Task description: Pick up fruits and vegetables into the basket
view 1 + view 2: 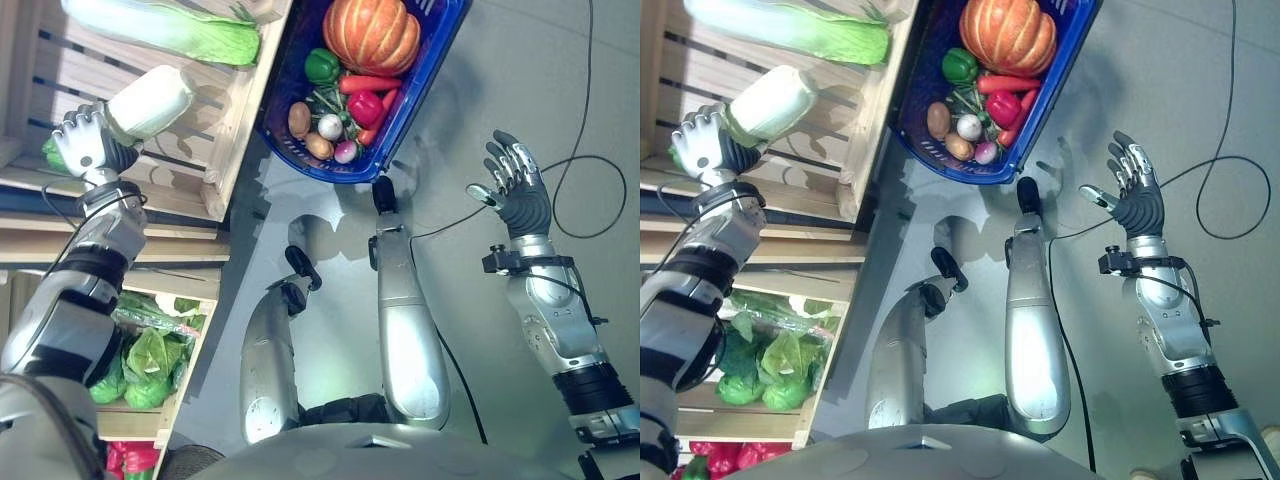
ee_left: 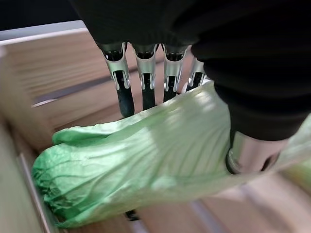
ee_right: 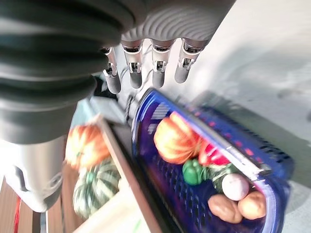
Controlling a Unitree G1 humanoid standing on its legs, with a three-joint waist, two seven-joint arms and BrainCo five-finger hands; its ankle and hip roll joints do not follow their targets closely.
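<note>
Left hand (image 2: 146, 73) curls round a napa cabbage (image 2: 146, 160) (long, floppy); it could slip before reaching the blue basket (image 1: 420, 90); right hand (image 1: 515, 185) hangs spread, empty.

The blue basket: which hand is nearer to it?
The right hand. The right hand hangs open over the floor beside the blue basket. The left hand, across the crate wall, has its fingers around a napa cabbage.

Wooden crate shelf (image 1: 235, 110), top tier: long napa cabbage (image 1: 165, 28) lies on slats. Lower tier: leafy greens (image 1: 140, 360). Grey floor (image 1: 480, 90) beside shelf w/ blue basket (image 1: 415, 90) sitting on it, touching crate edge.
</note>
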